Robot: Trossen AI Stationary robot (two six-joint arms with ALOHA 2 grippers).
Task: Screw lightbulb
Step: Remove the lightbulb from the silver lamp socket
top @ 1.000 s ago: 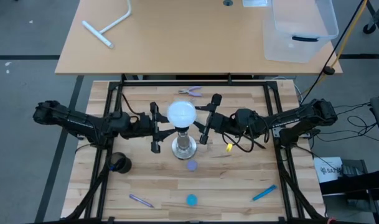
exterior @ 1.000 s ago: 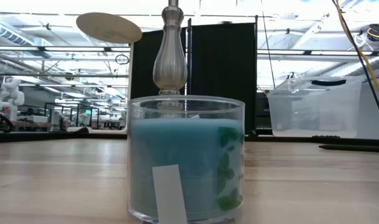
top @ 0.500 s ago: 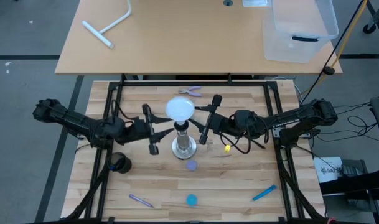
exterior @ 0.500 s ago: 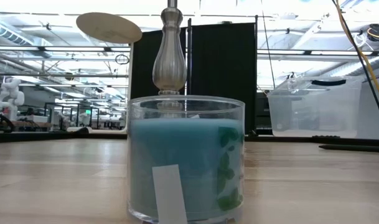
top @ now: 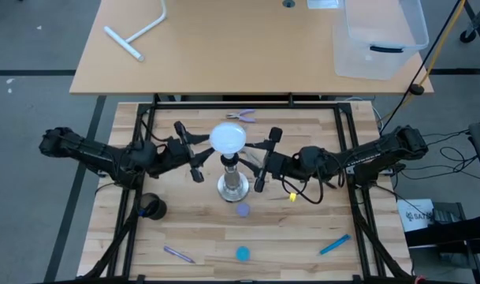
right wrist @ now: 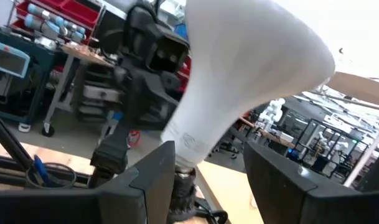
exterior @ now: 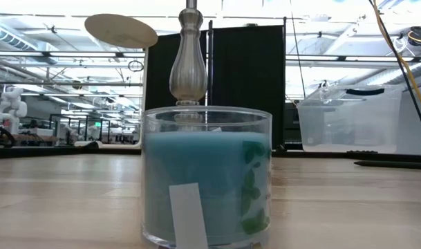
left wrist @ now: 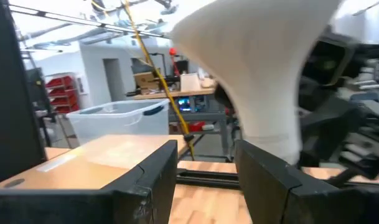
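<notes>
Lightbulb sits on top of the socket stand right in the middle of the high view, white globe up, on the wooden tabletop. Left gripper is just left of the globe with its fingers spread wide, not touching it. Right gripper is just right of the stand's post, fingers also spread and empty. So neither one has a hold on anything.

Low view is partly blocked by a jar candle in the centre of the frame; behind it you get the lab and the silvery post of the stand running out of the top edge. Bulb and grippers don't show here at all.

Left wrist view: the bulb's white taper fills the upper right, and the two dark fingers at the bottom stand apart with a clear gap.

Right wrist view: bulb neck runs down toward the socket between the spread fingers, and the other arm shows behind it.

My read is we're mid-screwing, between turns, or maybe done. Next move would need one gripper to close gently on the globe and twist without tipping the stand.
</notes>
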